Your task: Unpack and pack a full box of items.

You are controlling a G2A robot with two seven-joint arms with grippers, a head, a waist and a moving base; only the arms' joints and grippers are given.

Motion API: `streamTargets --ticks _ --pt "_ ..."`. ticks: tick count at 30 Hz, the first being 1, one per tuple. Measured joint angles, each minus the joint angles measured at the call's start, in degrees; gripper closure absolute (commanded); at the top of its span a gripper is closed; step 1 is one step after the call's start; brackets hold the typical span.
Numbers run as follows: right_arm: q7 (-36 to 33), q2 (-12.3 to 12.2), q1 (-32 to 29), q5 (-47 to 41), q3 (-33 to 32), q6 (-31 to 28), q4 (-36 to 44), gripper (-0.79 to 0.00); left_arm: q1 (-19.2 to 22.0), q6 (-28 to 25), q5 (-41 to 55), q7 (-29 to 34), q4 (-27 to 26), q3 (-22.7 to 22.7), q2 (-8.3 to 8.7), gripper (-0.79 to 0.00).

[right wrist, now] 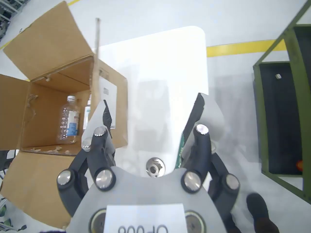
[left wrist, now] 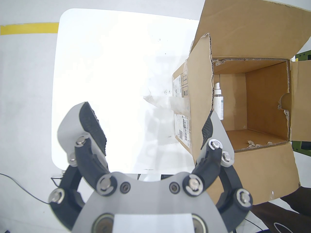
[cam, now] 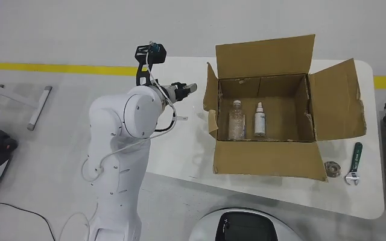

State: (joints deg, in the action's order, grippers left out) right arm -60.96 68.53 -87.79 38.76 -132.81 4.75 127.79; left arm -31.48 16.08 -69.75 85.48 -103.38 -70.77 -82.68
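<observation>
Top view: left hand (cam: 188,89), spread & empty, sits just left of box (cam: 265,159) w/ bottle (cam: 237,119) & spray (cam: 260,118) inside, caps pointing away; right hand (right wrist: 152,103) also spread.

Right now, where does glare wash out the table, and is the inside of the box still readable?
Left wrist view: table glares blank white, box interior evenly lit, spray bottle visible. Right wrist view: same table glare. Top view: even light, no glare.
</observation>
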Motion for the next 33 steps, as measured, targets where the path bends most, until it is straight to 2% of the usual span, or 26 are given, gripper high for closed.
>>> streamTargets --ticks 5,12,14,17,18,19,20,24,33 --pt "-0.01 0.2 -5.8 -1.15 -1.94 -2.53 -1.18 -0.785 0.0 0.0 0.0 0.0 0.0 0.0 0.0 -0.785" --pt "-0.2 0.25 -12.35 3.63 3.33 -6.03 -0.89 -0.785 0.0 0.0 0.0 0.0 0.0 0.0 0.0 -0.785" --pt "-0.38 0.17 -13.94 6.5 5.71 -7.17 -0.4 -0.723 0.0 0.0 0.0 0.0 0.0 0.0 0.0 -0.785" --pt "-0.86 0.03 -15.49 10.67 8.93 -8.15 -0.17 -0.551 0.0 0.0 0.0 0.0 0.0 0.0 0.0 -0.785" --pt "-1.05 -0.01 -15.77 11.71 9.82 -8.31 -0.05 -0.551 0.0 0.0 0.0 0.0 0.0 0.0 0.0 -0.785" --pt "-1.37 -0.08 -16.04 12.95 10.99 -8.55 0.09 -0.597 0.0 0.0 0.0 0.0 0.0 0.0 0.0 -0.785" --pt "-1.66 -0.13 -16.16 13.66 11.85 -8.71 0.17 -0.785 0.0 0.0 0.0 0.0 0.0 0.0 0.0 -0.785" --pt "-3.24 -0.43 -16.54 16.04 14.69 -10.95 0.23 -0.785 0.0 0.0 0.0 0.0 0.0 0.0 0.0 -0.785" --pt "-3.3 -0.44 -16.5 15.98 14.75 -10.93 0.08 -0.785 0.0 0.0 0.0 0.0 0.0 0.0 0.0 -0.785"
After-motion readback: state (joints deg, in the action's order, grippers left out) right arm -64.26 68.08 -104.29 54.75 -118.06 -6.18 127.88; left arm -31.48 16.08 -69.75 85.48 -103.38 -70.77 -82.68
